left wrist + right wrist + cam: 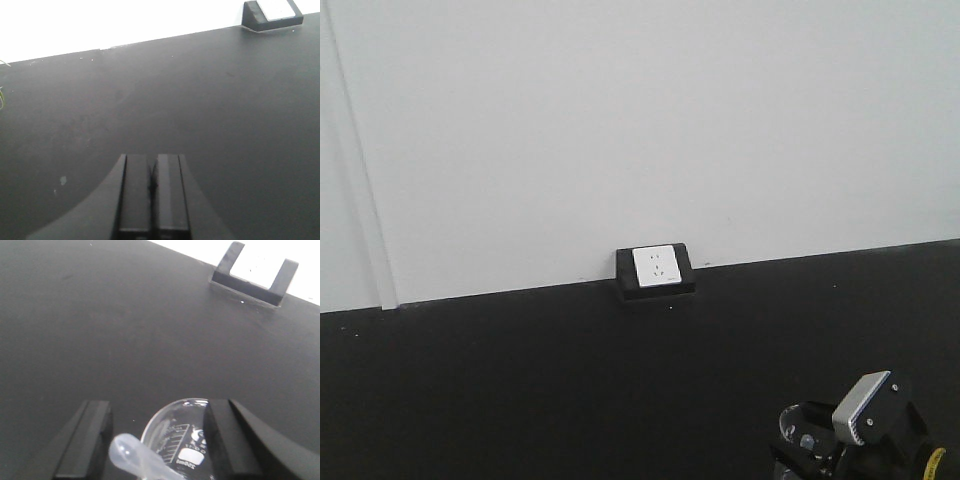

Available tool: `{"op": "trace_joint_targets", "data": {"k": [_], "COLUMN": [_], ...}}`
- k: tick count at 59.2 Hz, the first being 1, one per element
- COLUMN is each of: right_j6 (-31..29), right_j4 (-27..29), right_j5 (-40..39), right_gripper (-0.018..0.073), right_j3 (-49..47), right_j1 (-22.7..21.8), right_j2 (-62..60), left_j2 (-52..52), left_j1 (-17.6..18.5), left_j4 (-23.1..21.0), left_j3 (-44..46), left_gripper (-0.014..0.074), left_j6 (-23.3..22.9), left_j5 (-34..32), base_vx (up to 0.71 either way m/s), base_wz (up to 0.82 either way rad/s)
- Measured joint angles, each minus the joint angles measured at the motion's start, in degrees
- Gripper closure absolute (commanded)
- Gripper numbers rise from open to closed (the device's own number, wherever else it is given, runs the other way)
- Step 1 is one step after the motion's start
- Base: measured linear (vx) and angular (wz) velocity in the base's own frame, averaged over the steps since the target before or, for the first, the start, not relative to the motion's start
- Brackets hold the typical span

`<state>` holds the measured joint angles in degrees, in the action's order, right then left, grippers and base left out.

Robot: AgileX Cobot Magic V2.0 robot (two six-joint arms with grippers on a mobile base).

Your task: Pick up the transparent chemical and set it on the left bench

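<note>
The glass beaker, a pipette bulb poking out, sits between the right gripper's parted jaws, a firm clamp unclear, over the black worktop well short of the wall socket, while the left gripper's jaws are pressed together.

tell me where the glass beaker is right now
In the right wrist view, the glass beaker sits bottom centre between the right gripper's two fingers, over the black worktop, with the wall socket block far ahead at upper right.
</note>
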<state>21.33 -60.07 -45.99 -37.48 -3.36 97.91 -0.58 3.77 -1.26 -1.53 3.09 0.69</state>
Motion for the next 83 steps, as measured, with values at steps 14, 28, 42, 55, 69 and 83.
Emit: {"op": "trace_joint_targets", "data": {"k": [14,28,42,55,69,83], "right_j6": [0.0,0.49,7.55,17.81,18.93,18.93], "right_j4": [0.0,0.09,5.81,11.76,12.02,12.13], "right_j5": [1.87,2.82,10.51,20.7,26.02,28.73], "right_gripper": [0.0355,0.0573,0.0564,0.0562,0.0562,0.0562], "right_j3": [0.0,0.0,0.13,5.86,14.71,17.72], "right_j1": [0.0,0.0,0.0,0.0,0.0,0.0], "right_j2": [0.0,-3.09,-12.92,-29.24,-47.79,-52.9], "left_j2": [0.0,0.0,0.0,0.0,0.0,0.0], "left_j1": [0.0,0.0,0.0,0.0,0.0,0.0], "left_j4": [0.0,0.0,0.0,0.0,0.0,0.0], "left_j3": [0.0,0.0,0.0,0.0,0.0,0.0], "left_gripper": [0.06,0.06,0.06,0.06,0.06,0.06], "left_j6": [0.0,0.0,0.0,0.0,0.0,0.0], "left_j5": [0.0,0.0,0.0,0.0,0.0,0.0], "base_vx": [0.0,0.0,0.0,0.0,0.0,0.0], "base_wz": [0.0,0.0,0.0,0.0,0.0,0.0]}}
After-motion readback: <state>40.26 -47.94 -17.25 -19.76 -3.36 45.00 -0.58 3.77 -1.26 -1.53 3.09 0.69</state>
